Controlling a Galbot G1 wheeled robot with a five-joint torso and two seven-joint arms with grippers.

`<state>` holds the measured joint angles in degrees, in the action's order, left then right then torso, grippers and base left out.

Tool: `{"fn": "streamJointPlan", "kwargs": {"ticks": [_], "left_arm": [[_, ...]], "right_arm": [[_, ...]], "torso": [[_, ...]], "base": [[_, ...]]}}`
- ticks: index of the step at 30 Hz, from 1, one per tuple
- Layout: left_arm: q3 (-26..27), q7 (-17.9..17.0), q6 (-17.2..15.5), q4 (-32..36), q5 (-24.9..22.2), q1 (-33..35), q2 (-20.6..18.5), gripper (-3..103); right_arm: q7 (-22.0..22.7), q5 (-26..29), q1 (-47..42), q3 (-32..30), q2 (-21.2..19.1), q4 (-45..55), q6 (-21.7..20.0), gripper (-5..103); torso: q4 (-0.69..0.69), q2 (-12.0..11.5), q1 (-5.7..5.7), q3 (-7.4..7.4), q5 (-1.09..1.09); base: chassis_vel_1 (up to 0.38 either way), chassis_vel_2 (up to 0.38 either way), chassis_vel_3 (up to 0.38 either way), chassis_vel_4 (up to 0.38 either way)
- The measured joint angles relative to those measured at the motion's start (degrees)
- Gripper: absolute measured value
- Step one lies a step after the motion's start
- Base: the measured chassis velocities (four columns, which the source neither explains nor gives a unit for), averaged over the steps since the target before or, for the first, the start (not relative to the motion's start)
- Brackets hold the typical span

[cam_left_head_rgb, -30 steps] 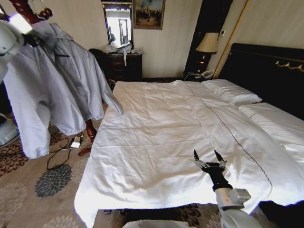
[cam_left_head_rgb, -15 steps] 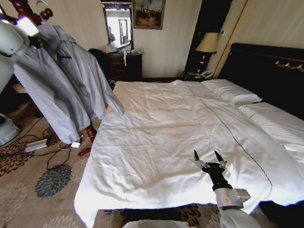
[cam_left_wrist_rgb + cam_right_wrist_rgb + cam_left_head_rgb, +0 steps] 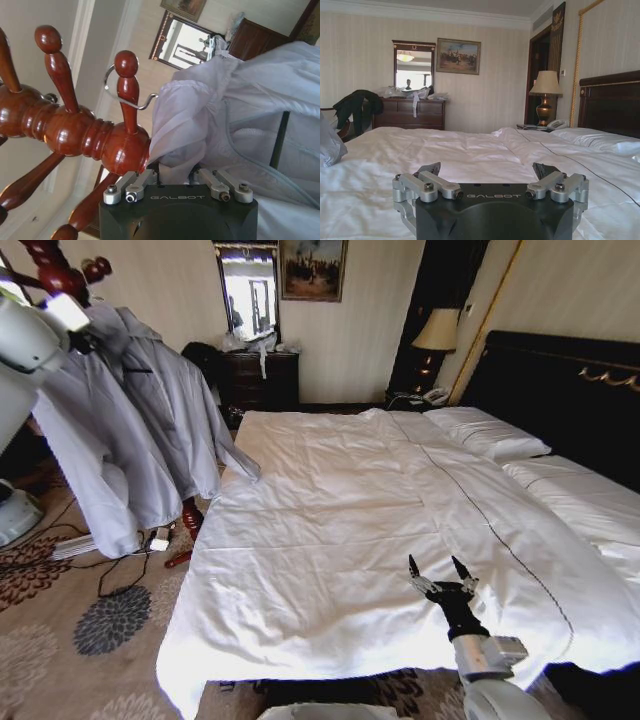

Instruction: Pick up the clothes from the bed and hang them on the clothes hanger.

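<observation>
The clothes, a silvery-grey jacket, hang beside the bed's left side on the clothes hanger, whose black bar shows through the fabric. Its wire hook loops around a peg of the reddish-brown wooden stand. My left gripper is raised at the stand's top, shut on a bunch of the jacket near the collar. The fabric hides its fingertips. My right gripper stands open and empty just above the white bed near its front edge.
The stand's top rises at the upper left. Cables and a white adapter lie on the patterned carpet under the jacket. A dark dresser with a mirror stands at the far wall. The black headboard and a lamp are on the right.
The jacket has swung and gathered in: its spread sleeve and hem drew right and now hang narrower under the stand. My left arm shifted slightly. The right arm has not moved.
</observation>
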<state>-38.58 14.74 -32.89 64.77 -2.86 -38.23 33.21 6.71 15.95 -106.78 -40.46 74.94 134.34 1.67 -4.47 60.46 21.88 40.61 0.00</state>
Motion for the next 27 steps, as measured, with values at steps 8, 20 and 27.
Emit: {"fn": "streamJointPlan", "kwargs": {"ticks": [8, 20, 27], "left_arm": [[-0.49, -0.40, -1.28, 0.83, -0.10, -0.44, -0.50, 57], [0.64, -1.51, -2.57, 4.13, -0.87, 0.30, -2.92, 97], [3.62, -3.04, -5.46, 10.81, -5.80, 2.85, -7.58, 100]], "right_arm": [[0.00, -0.31, -0.07, 0.19, 0.00, -0.02, 0.04, 100], [-0.01, -1.27, -0.33, 0.91, 0.18, 0.01, 0.31, 100], [-0.01, -1.29, -0.38, 1.12, 0.05, 0.02, 0.29, 100]], "torso": [[0.01, 0.00, -0.01, 0.00, 0.01], [0.00, 0.00, 0.00, 0.00, 0.00], [0.03, 0.00, 0.00, 0.00, -0.01]], "base": [[0.000, 0.000, 0.000, 0.000], [0.000, 0.000, 0.000, 0.000], [0.000, 0.000, 0.000, 0.000]]}}
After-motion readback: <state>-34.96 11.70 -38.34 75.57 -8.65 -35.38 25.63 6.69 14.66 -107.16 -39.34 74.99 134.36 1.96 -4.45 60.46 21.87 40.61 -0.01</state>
